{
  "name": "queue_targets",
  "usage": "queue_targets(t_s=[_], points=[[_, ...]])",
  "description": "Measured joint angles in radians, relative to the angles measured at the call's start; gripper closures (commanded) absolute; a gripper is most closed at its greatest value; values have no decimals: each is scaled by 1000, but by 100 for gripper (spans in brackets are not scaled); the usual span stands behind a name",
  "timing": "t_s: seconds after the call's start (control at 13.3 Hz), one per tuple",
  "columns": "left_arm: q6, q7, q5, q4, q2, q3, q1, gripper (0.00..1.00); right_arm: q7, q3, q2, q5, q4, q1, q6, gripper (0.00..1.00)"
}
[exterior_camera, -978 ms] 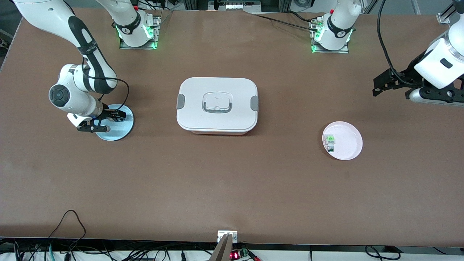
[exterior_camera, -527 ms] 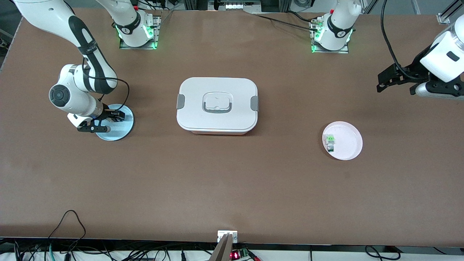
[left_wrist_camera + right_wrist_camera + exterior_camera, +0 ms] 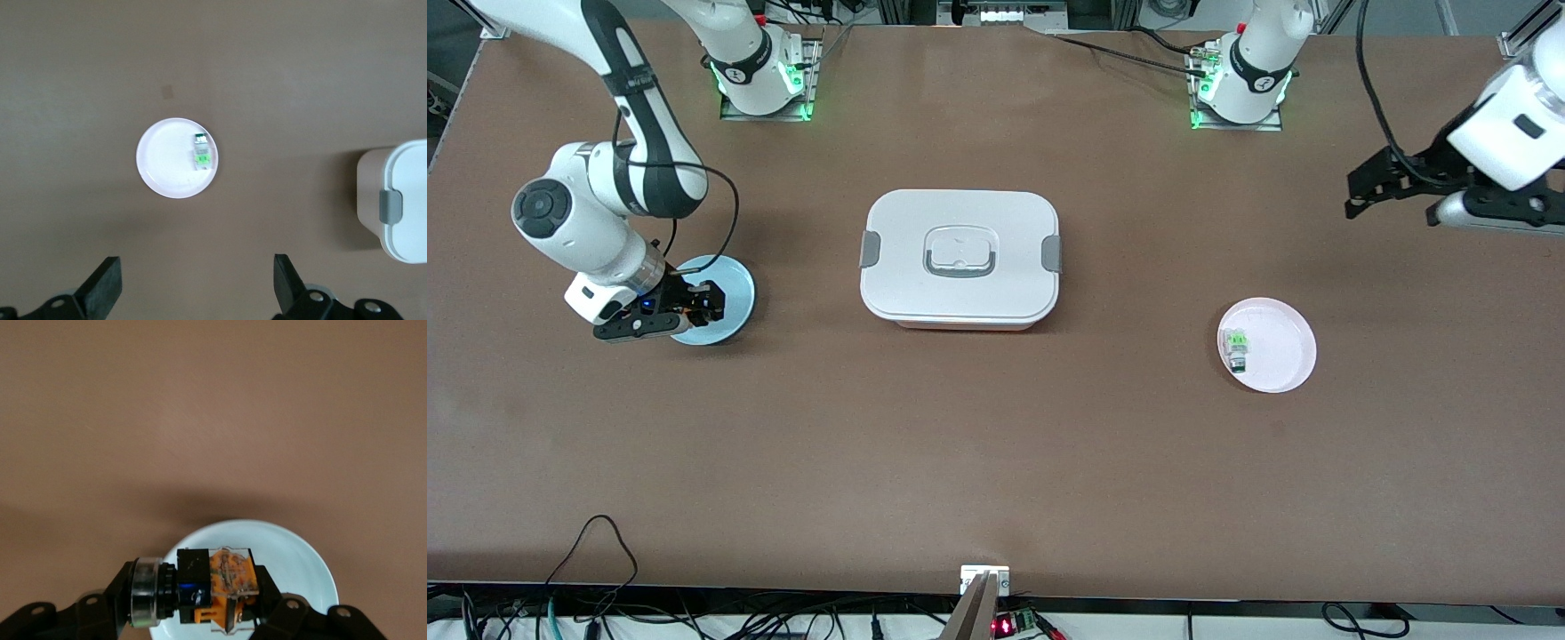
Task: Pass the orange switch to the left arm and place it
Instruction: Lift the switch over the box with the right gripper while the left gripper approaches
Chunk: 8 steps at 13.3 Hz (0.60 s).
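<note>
My right gripper [image 3: 696, 307] is shut on the orange switch [image 3: 687, 311] and holds it well above the light blue plate [image 3: 734, 283]. In the right wrist view the switch [image 3: 207, 587], with its black body, orange part and metal ring, lies crosswise between my right gripper's [image 3: 200, 597] fingers over that plate [image 3: 293, 553]. The white box [image 3: 960, 258] stands mid-table; one end of it shows in the left wrist view [image 3: 407, 200]. My left gripper [image 3: 1360, 188] is open and empty, high over the table at the left arm's end; in its own wrist view [image 3: 198, 293] nothing is between the fingers.
A pink plate [image 3: 1280, 351] with a green-and-white switch [image 3: 1235, 345] lies toward the left arm's end, nearer the front camera than the box. Both show in the left wrist view: the plate [image 3: 163, 160] and the switch [image 3: 201, 155]. Cables hang at the table's front edge.
My right gripper has risen off the blue plate with the orange switch and shifted toward the plate's rim. My left arm has shifted slightly, its gripper staying open.
</note>
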Motion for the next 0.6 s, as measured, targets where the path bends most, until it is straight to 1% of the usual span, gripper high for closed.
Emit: queue_targets(t_s=[0.08,0.23,0.38,0.45,0.6], points=[[0,0,0,-14,0,-18,-4,0,-28,30,-24,0,9,0,0,100],[3,0,0,-25,0,-31,-15,0,-65,99,-72,14,23,1,-1,100],[1,1,-33,-31,0,-31,-16,0,-84,193,-117,80,46,2,0,100],[-1,1,-95,-34,1,-30,-14,0,-86,247,-133,113,71,3,0,100],[-6,1,-243,-44,5,-27,-11,0,-86,354,-148,145,140,5,0,100]])
